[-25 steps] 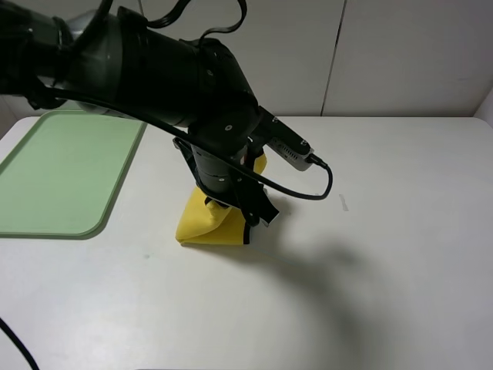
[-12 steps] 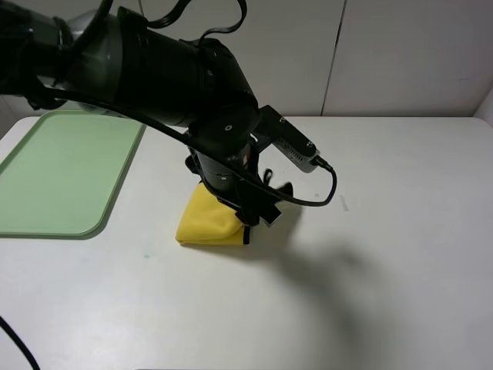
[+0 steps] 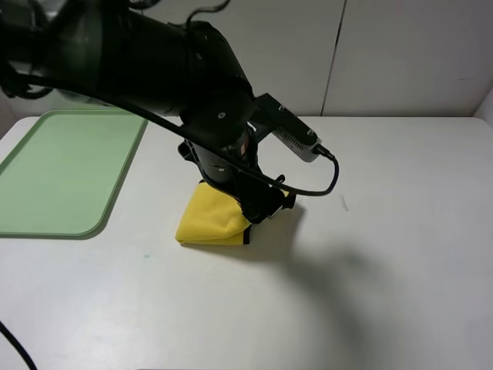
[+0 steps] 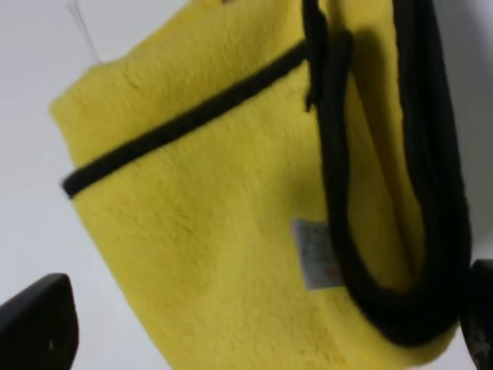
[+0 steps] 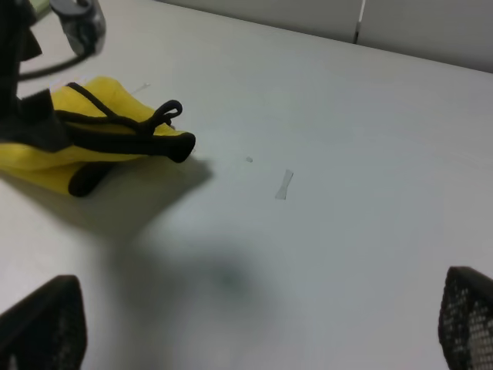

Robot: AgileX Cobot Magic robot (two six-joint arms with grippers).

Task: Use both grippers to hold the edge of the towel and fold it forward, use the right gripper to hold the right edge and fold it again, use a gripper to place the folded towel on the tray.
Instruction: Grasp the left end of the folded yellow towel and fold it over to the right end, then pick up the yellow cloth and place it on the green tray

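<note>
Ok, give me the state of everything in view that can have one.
Bright yellow plush towel with black trim: folded, lying on the white table.
Pale mint-green rectangular plastic tray: flat on the table, towel not on it.
Left arm's black fingers: open, either side of the towel.
Right arm's black fingers: open, holding nothing.

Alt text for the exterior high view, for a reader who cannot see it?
A black robot arm reaches from the upper left, its end effector low over a folded yellow towel on a white table. A pale green tray lies at the left, apart from the towel.
</note>
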